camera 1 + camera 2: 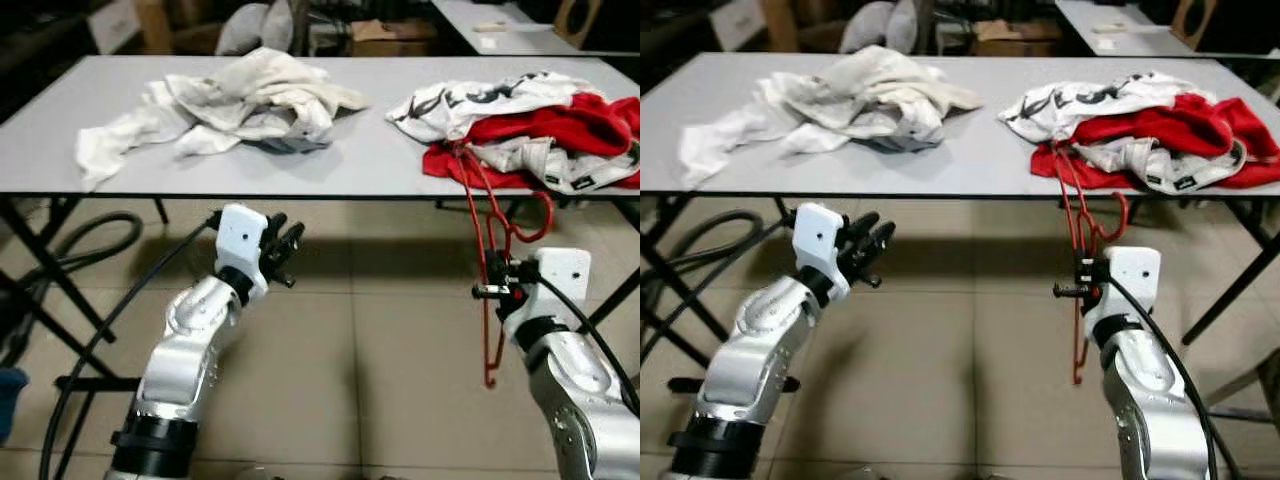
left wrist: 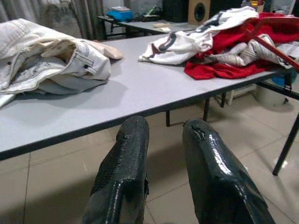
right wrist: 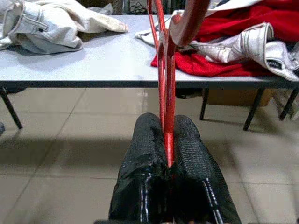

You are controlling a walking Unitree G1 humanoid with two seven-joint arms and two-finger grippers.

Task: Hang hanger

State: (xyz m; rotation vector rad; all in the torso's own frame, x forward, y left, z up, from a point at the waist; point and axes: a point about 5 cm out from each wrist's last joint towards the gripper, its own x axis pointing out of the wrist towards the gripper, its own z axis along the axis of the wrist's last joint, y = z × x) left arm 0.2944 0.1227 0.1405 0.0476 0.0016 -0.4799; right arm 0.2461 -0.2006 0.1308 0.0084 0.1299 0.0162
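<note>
Table (image 1: 330, 160): it stands before us, across the whole view, on the floor (image 1: 360, 380).
Left pile of clothes (image 1: 225, 110): on the table's left half.
Right pile of clothes (image 1: 530, 125): on the table's right half, apart from the left pile, reaching the near edge.
Hanger (image 1: 495, 250): we see it hanging below the near edge under the right pile, its top in the air before those clothes.
Right gripper (image 1: 492, 290): before the table, below its edge, pinching the hanger.
Left gripper (image 1: 282, 250): before the table at left, below its edge, fingers parted.
Second table (image 1: 500, 25): behind, to the right.

One hanger (image 1: 492, 262), two clothing piles (image 1: 240, 105).
</note>
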